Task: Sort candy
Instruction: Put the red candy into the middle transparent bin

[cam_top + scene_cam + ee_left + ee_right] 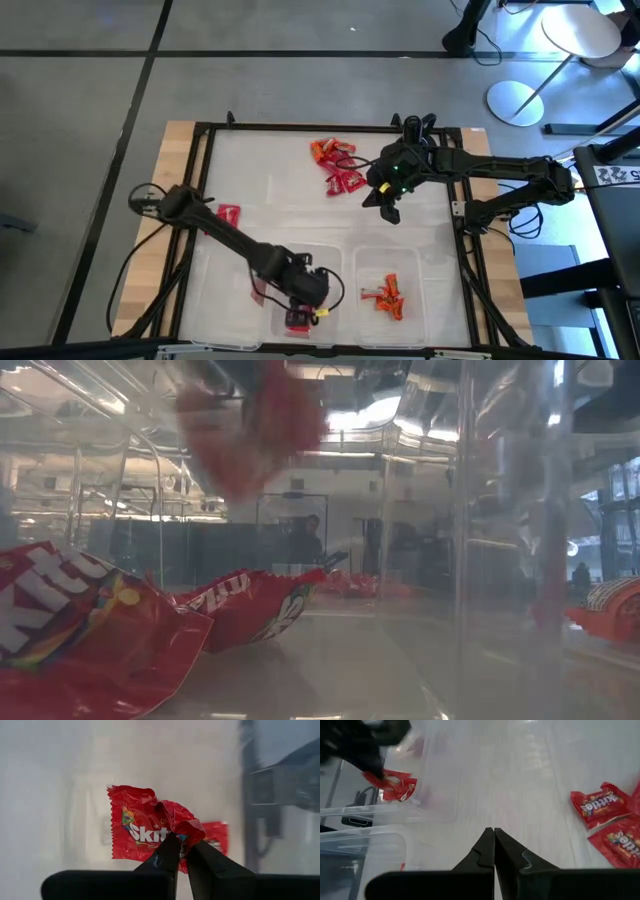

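My left gripper (pixel 182 851) hangs over the middle clear bin near the table's near edge, shut on a red Skittles packet (pixel 145 827). That packet also shows in the high view (pixel 297 318) and as a red blur high in the low view (pixel 250 430). More red packets (pixel 80 630) lie flat on this bin's floor. My right gripper (pixel 494 840) is shut and touches nothing; it hovers above bare table beside the candy pile (pixel 335 165) near the far edge. Two of the pile's packets (pixel 597 807) lie flat on the table. My left gripper pinches the red packet between its two fingers at a crumpled edge (pixel 189 829), coming from above and pointing down. The packet is lifted clear, hanging below the fingertips above the bin floor, with its printed face spread out to one side.
The right clear bin (pixel 420 262) holds orange and red candy (pixel 388 295). A single red packet (pixel 228 214) lies on the table's left part. A black frame (pixel 200 180) rims the white mat. Bare mat lies between the pile and the bins.
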Available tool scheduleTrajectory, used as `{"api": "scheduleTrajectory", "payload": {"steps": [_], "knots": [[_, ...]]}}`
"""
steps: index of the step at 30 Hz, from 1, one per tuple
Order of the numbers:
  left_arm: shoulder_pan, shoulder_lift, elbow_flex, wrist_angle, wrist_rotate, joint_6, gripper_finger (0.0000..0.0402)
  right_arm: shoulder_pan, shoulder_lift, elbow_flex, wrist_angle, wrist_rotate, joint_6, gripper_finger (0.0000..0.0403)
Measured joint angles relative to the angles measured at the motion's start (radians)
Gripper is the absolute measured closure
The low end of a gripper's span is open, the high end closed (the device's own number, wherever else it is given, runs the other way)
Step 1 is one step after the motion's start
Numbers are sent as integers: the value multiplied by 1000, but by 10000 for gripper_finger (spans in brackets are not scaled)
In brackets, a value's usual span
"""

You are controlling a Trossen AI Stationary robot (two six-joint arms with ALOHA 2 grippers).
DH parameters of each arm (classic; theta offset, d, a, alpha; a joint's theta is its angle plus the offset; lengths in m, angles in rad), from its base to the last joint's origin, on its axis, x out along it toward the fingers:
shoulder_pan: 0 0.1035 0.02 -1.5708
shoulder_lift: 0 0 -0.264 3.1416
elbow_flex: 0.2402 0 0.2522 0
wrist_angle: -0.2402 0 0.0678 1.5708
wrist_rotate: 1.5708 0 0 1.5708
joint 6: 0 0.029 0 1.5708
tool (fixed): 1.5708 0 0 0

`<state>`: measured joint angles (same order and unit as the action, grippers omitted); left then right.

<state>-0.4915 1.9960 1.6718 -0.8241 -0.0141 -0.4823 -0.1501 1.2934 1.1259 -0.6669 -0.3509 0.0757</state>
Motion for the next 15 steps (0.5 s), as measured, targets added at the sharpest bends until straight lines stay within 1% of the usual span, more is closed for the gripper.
{"api": "scheduleTrajectory", "payload": {"steps": [2, 5, 9, 11, 13, 15], "knots": [[0, 40, 0, -6, 1, -38, 382, 0, 0, 0, -4, 6, 7, 400], [0, 76, -1, -5, 1, -72, 382, 0, 0, 0, -17, 44, 10, 400], [1, 107, 0, -2, 2, -148, 382, 0, 0, 0, -18, 46, 27, 400], [1, 120, 0, -4, 7, -162, 381, 0, 0, 0, -19, 46, 27, 400], [1, 127, 0, -1, 24, -165, 371, 0, 0, 0, -19, 46, 28, 400], [1, 129, 0, -1, 38, -170, 349, 0, 0, 0, -19, 46, 28, 400]]}}
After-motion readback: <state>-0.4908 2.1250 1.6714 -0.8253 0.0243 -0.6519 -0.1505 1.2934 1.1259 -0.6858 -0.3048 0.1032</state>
